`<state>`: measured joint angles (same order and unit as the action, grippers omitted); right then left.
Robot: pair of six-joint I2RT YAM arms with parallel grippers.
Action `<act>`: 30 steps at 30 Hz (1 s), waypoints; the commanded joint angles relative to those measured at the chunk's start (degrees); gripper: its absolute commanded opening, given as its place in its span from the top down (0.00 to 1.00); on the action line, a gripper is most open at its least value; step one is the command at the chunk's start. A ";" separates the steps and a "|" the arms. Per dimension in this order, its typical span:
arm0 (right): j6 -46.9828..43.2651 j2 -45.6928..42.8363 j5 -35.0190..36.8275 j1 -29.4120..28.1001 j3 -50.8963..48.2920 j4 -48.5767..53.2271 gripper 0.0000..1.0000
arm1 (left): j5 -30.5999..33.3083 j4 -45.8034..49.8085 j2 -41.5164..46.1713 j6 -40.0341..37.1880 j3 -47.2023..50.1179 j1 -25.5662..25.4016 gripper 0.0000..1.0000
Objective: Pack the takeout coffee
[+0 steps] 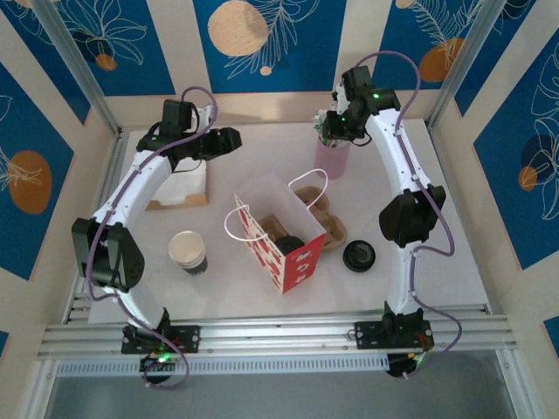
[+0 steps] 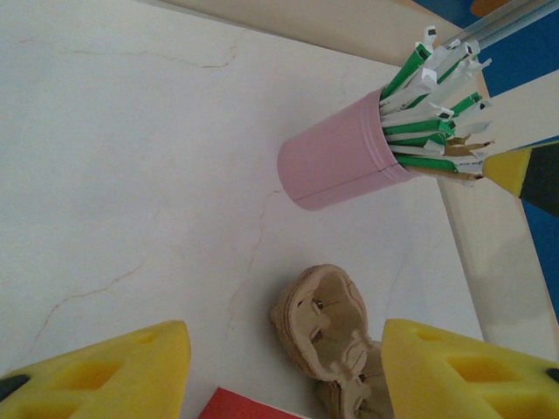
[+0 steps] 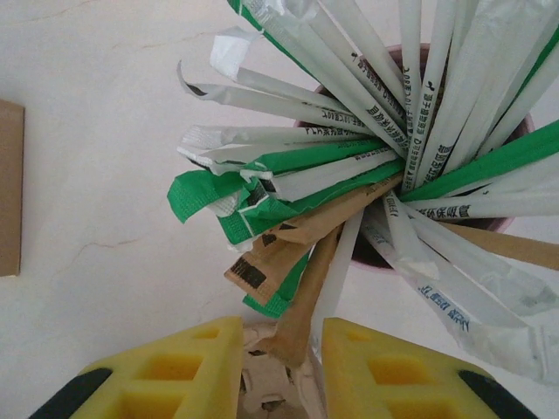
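While the right pincer (image 3: pixel 281 342) straddles a brown paper sachet (image 3: pixel 306 297) in the pink plastic cup (image 1: pixel 333 159), its grip unclear, it should close before lifting straight up. The left pincer (image 2: pixel 284 349) gapes empty, with the dark-banded paper coffee cup (image 1: pixel 188 251) well to the near side of it.

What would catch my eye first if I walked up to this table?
A red-and-white paper bag with white cord handles stands open in the middle of the table, between the two white arms. Toward the far right, a pink cup bristles with green, white and brown wrapped sticks. The right arm's yellow fingers hover over them.
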<state>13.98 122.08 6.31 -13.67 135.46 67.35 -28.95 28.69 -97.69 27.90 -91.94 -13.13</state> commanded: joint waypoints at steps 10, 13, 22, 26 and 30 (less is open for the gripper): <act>-1.26 2.33 0.84 -0.55 2.88 2.31 0.76 | -1.77 -2.13 0.48 -0.56 0.80 0.54 0.40; -1.29 2.28 0.74 -0.42 2.79 2.30 0.79 | -1.75 -2.24 0.46 -0.41 0.81 0.53 0.41; -1.23 2.03 0.90 -0.51 3.32 2.08 0.90 | -1.55 -2.27 0.79 -0.38 0.80 0.55 0.41; -0.98 1.46 1.32 -0.73 3.41 2.19 0.98 | -1.41 -2.06 1.05 -0.56 0.90 0.51 0.41; -0.71 0.30 2.14 -1.05 2.95 2.28 0.98 | -1.30 -1.89 1.34 -0.75 1.04 0.56 0.41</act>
<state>13.34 123.76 7.77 -14.04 136.88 68.47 -29.15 27.42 -97.67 27.92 -91.31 -13.13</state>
